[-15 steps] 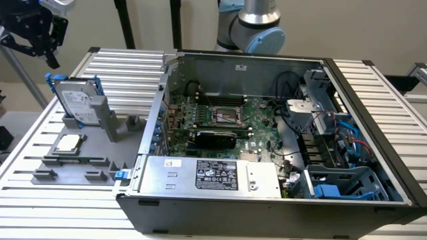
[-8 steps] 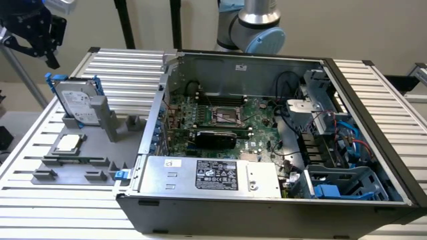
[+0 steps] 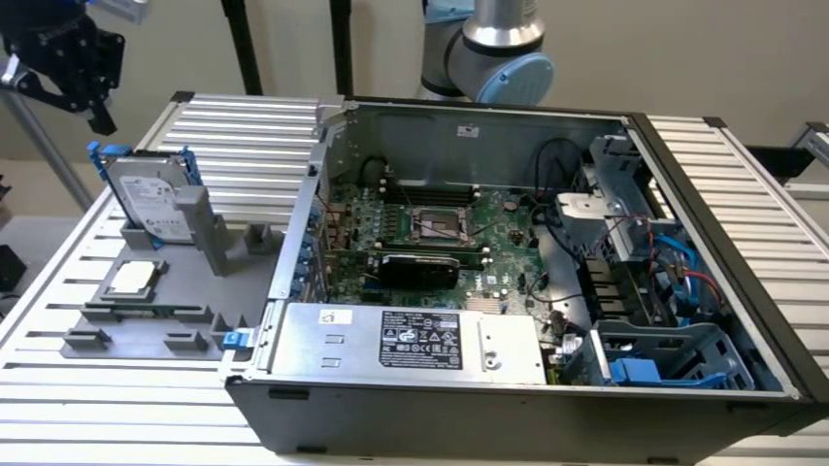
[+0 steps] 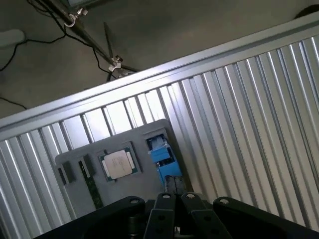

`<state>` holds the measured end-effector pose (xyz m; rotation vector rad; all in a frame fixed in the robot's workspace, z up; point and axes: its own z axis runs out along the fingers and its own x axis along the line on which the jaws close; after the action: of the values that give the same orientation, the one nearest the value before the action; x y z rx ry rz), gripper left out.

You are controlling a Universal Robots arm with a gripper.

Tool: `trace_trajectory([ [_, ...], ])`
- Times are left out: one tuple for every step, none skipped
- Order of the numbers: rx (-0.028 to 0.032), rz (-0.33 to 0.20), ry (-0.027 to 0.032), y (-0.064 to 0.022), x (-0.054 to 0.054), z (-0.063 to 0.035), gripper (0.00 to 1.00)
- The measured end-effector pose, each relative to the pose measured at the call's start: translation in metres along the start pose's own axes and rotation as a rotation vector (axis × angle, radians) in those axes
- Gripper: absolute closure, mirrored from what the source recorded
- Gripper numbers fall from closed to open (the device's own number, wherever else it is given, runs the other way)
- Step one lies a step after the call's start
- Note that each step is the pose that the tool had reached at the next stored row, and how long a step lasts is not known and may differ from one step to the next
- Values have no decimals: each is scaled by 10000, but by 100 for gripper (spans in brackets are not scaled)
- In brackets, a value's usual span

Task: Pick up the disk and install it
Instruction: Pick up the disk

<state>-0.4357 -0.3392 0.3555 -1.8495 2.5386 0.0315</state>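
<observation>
The disk (image 3: 147,199) is a silver-grey drive with a white label in a blue frame. It stands on edge, leaning in a grey holder (image 3: 194,228) at the exterior view's left. In the wrist view I look down on the disk's blue top edge (image 4: 161,155). My black gripper (image 3: 100,122) hangs well above the disk and slightly toward the exterior view's left, touching nothing. Its fingers (image 4: 172,182) are pressed together, shut and empty, with their tips just beside the blue frame in the wrist view.
A square silver CPU chip (image 3: 134,279) (image 4: 118,165) lies on the grey fixture plate (image 3: 143,320). The open computer case (image 3: 518,252) has a motherboard, a grey power-supply box (image 3: 408,340) and blue drive bays (image 3: 661,354). The ribbed metal table (image 4: 239,124) ends at an edge.
</observation>
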Motion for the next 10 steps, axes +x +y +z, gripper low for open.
trace_trajectory([
  [-2, -179, 2, 0, 0, 1, 89],
  [-4, -359, 5, 0, 0, 3, 89],
  [-8, -550, 9, 0, 0, 5, 89],
  [-9, -730, 12, 0, 0, 7, 89],
  [-11, -910, 14, 0, 0, 9, 89],
  [-13, -1087, 17, 0, 0, 10, 89],
  [-16, -1269, 20, 0, 0, 12, 89],
  [-18, -1447, 23, 0, 0, 14, 89],
  [-21, -1639, 26, 0, 0, 15, 89],
  [-23, -1819, 29, 0, 0, 17, 89],
])
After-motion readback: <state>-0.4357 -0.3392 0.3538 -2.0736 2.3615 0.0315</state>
